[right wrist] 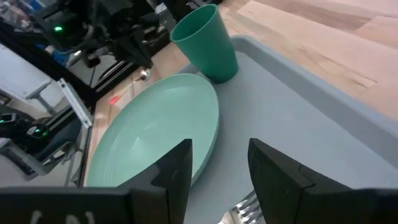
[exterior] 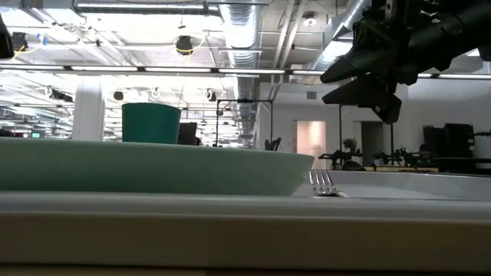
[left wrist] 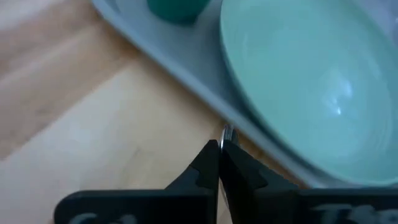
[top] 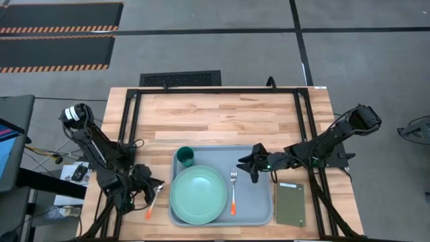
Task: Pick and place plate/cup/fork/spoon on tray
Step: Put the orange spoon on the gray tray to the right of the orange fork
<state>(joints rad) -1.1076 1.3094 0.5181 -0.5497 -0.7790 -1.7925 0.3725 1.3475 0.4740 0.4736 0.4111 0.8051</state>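
The pale blue-grey tray (top: 255,202) lies at the table's near middle. On it are the mint-green plate (top: 197,195), the dark green cup (top: 185,158) at its far left corner, and the fork (top: 233,191) to the right of the plate. The spoon (top: 154,202) is just left of the tray, its orange tip (top: 148,215) toward the near edge. My left gripper (top: 157,189) is shut on it. My right gripper (top: 252,165) is open and empty, above the tray's right part (exterior: 368,77), near the fork's tines (right wrist: 245,211). My left gripper pinches the spoon between its two shut fingers (left wrist: 208,165). A short silver bit (left wrist: 227,132) sticks out past the fingertips toward the tray's rim. The orange-tipped handle end (top: 148,215) trails toward the near edge. I cannot tell whether the spoon is lifted clear of the table.
A small olive-green pad (top: 290,205) lies right of the tray. A black metal frame (top: 215,91) runs around the table top. Bare wood (top: 222,121) lies beyond the tray.
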